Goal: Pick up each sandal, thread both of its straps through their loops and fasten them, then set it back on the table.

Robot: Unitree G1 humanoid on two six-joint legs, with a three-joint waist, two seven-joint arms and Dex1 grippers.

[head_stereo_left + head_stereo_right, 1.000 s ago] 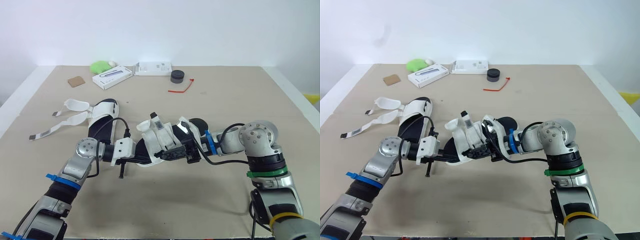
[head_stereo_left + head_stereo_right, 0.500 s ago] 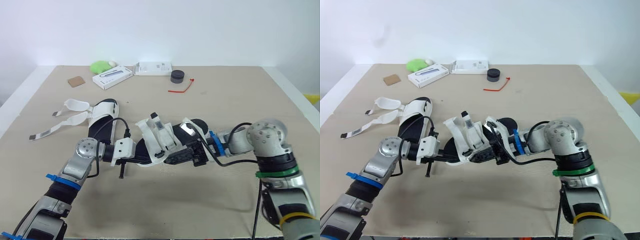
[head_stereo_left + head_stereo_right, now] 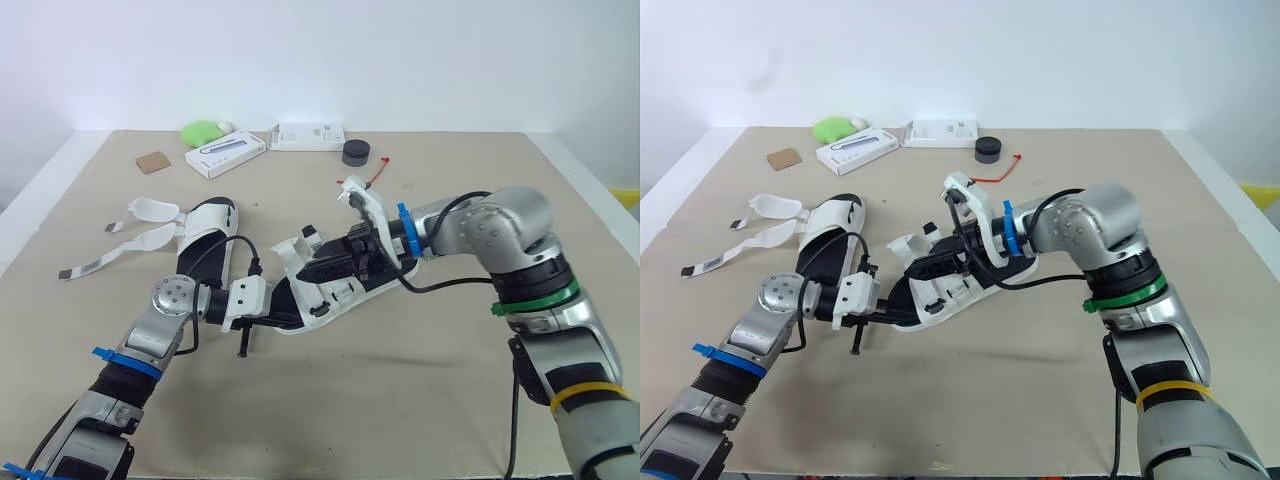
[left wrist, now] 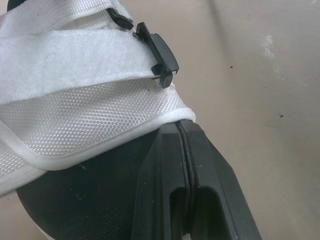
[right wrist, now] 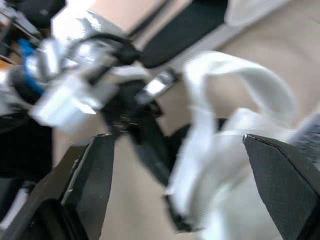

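Holding: left jaws pinch sandal point(image 3: 325, 298) edge, forearm low.
Right arm: elbow out, right jaws wide over it.
Nearby: second sandal point(image 3: 205, 225).

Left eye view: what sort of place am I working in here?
Probably a lab test bench: a bare tan table against a plain white wall, with loose props at the far edge, two white boxes and a red tie, beyond the sandal being worked.

I see bare tan tabletop point(image 3: 380, 400) along the near side and right. The middle white-and-black sandal point(image 3: 320, 300) blocks the centre, the open-strapped white-and-black sandal point(image 3: 205, 230) the left (straps trailing outward); flat white boxes point(image 3: 225, 155) and a round black puck point(image 3: 355, 152) crowd the far edge.
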